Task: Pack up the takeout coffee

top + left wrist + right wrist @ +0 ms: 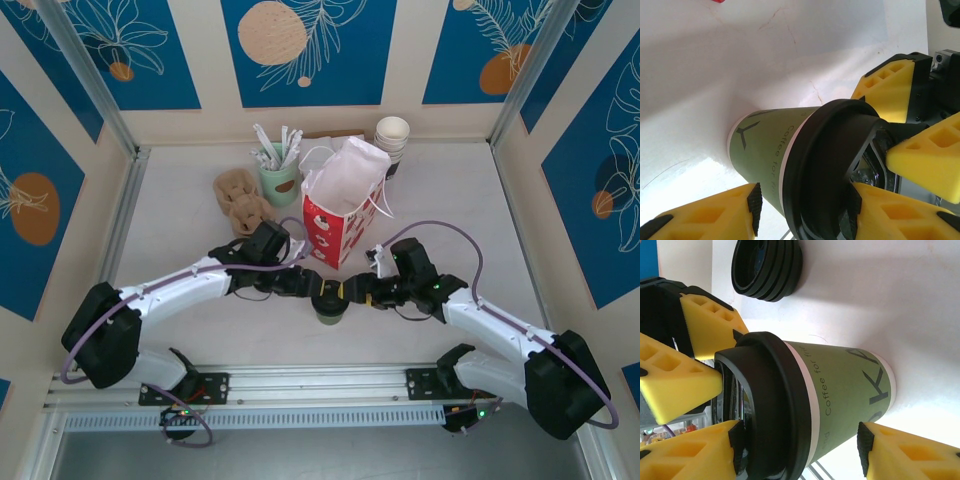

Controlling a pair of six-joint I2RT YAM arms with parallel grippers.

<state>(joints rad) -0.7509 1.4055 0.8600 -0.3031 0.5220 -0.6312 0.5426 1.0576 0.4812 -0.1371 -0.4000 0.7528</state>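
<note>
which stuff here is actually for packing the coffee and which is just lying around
For the job: takeout coffee, red-and-white paper bag.
Lying about: pulp cup carrier, stack of black lids, stack of lidless cups, green cup of white sticks.

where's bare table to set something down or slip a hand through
Free: the table right of the paper bag, and the strip left of the cardboard carrier. Crowded: back middle, and centre, where the left gripper and right gripper flank the coffee.

Brightly lit from above; softly shadowed around cup (765, 150); blown out white on surface (682, 186) in wrist views; slightly blurred at near jaws.
</note>
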